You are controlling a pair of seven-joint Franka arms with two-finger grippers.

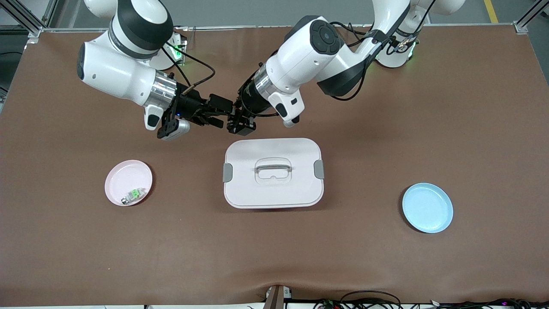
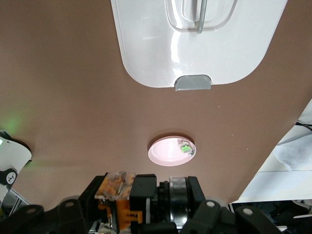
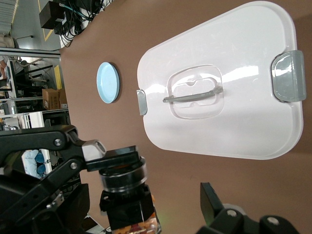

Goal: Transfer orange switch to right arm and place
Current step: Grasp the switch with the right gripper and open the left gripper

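Observation:
The orange switch (image 2: 122, 194) is a small black cylinder with a silver ring and orange ends. My left gripper (image 2: 146, 197) is shut on it and holds it in the air over bare table beside the white box. In the right wrist view the switch (image 3: 126, 192) hangs between the spread fingers of my right gripper (image 3: 131, 202), which is open; one finger (image 3: 212, 202) stands well clear of the switch. In the front view the left gripper (image 1: 239, 123) and right gripper (image 1: 221, 112) meet tip to tip, and the switch is hidden among their black fingers.
A white lidded box (image 1: 273, 189) with a clear handle sits mid-table. Toward the right arm's end lies a pink plate (image 1: 122, 176) holding a small green-and-silver part (image 1: 134, 195). Toward the left arm's end lies a blue plate (image 1: 427, 207).

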